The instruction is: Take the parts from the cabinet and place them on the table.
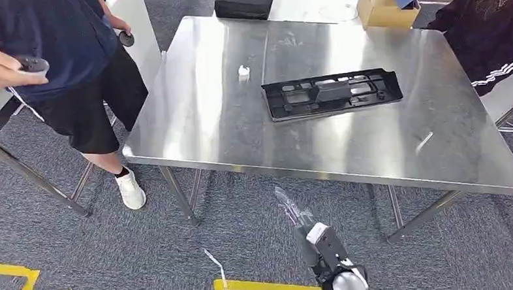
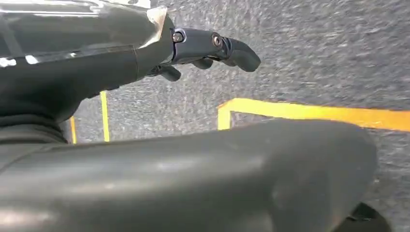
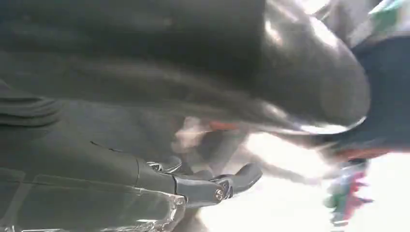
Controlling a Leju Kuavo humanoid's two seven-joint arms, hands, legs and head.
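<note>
The steel table (image 1: 213,121) stands ahead of the robot on grey carpet (image 1: 115,256). One black part (image 1: 332,92), a long flat plastic frame with cut-outs, lies flat on the table top, right of centre and slightly skewed to the near edge. A small white piece (image 1: 243,71) sits on the table just left of the part, apart from it. A thin pale streak (image 1: 424,141) shows on the surface nearer the right front corner; what it is cannot be told.

At the far edge, a black case (image 1: 244,2) and a cardboard box (image 1: 386,6) rest on a second surface behind the table. A person in dark shorts (image 1: 74,68) stands at the left side of the table, holding a dark controller (image 1: 31,64) in one hand. A second person's dark sleeve with white stripes (image 1: 491,37) enters at the right.

The right hand (image 1: 317,237) hangs low in front of the table, over the carpet. In the right wrist view the right hand (image 3: 208,186) has its fingers extended and apart, with nothing in them: released. The background there is blurred.

The left hand (image 2: 208,48) hangs over the carpet above yellow floor tape (image 2: 309,112). Its fingers are extended, slightly bent at the tips, and hold nothing: released.
</note>
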